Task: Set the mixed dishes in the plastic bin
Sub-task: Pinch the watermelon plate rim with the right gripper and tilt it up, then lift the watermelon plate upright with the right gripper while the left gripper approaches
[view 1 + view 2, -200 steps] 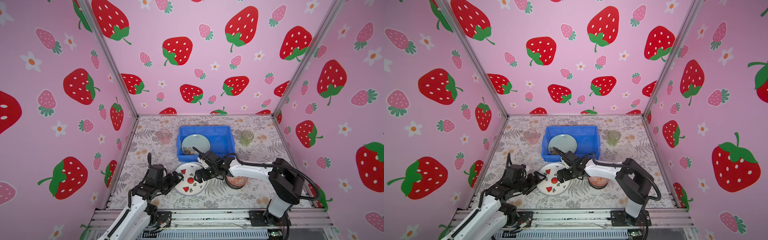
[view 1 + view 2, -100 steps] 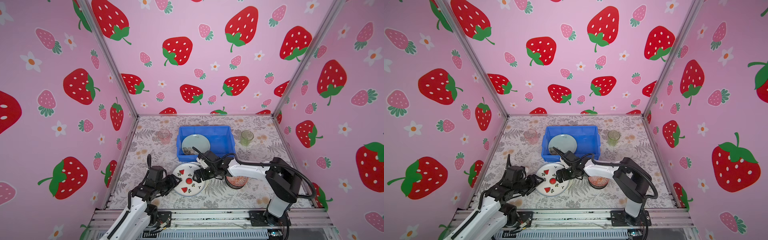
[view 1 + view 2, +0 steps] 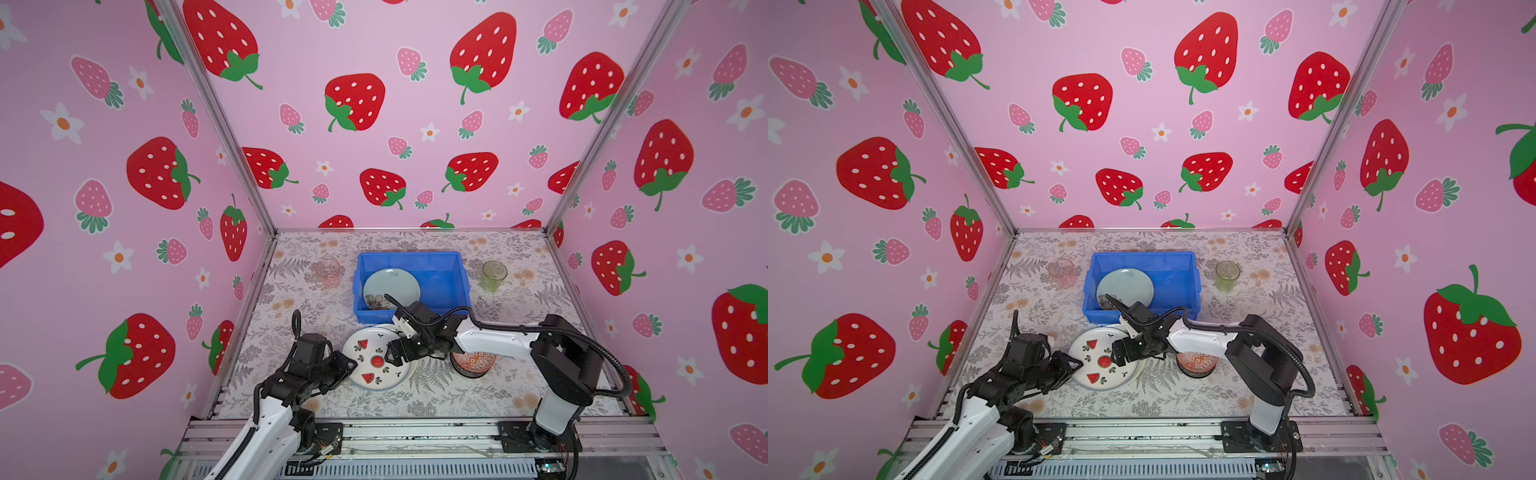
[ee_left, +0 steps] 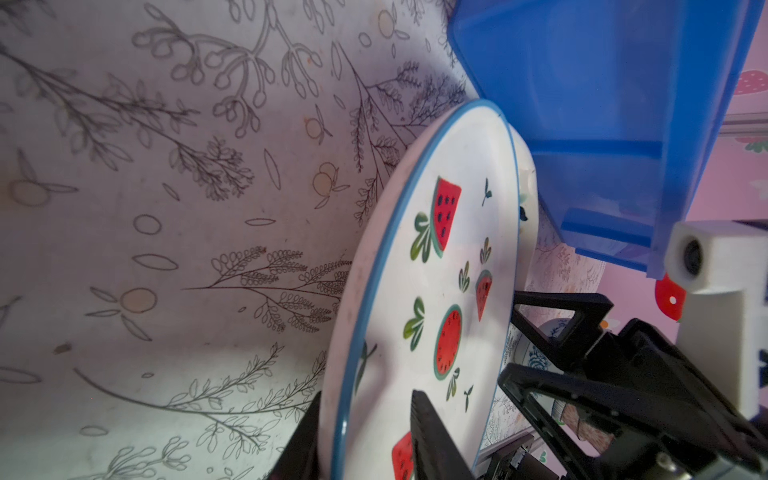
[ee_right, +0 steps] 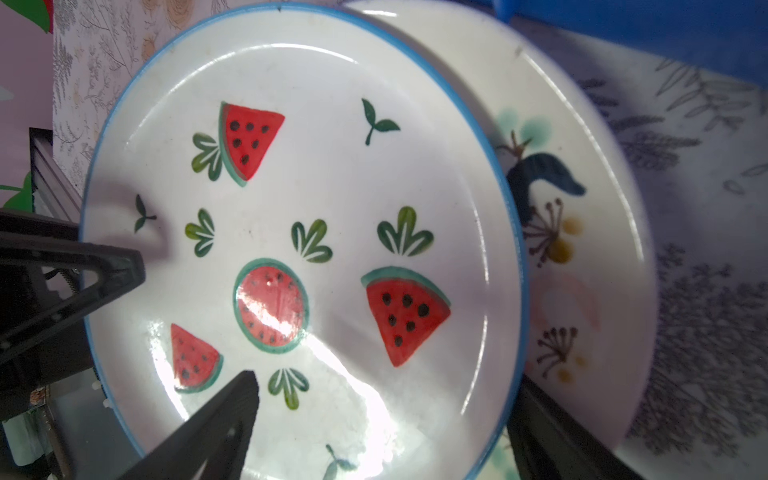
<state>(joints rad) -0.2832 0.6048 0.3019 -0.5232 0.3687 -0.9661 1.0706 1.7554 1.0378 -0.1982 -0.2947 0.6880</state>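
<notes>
Left gripper [image 3: 352,366] is closing on the watermelon plate [image 3: 370,362] at its nine o'clock rim, right gripper [image 3: 394,358] hangs wide open over three o'clock

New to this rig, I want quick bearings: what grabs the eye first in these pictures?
The pink strawberry-print walls dominate. In the near middle, the watermelon plate sits between both arms: the left gripper is closing on its rim, the right gripper open over it. Behind stands the blue bin holding a pale green plate.
</notes>
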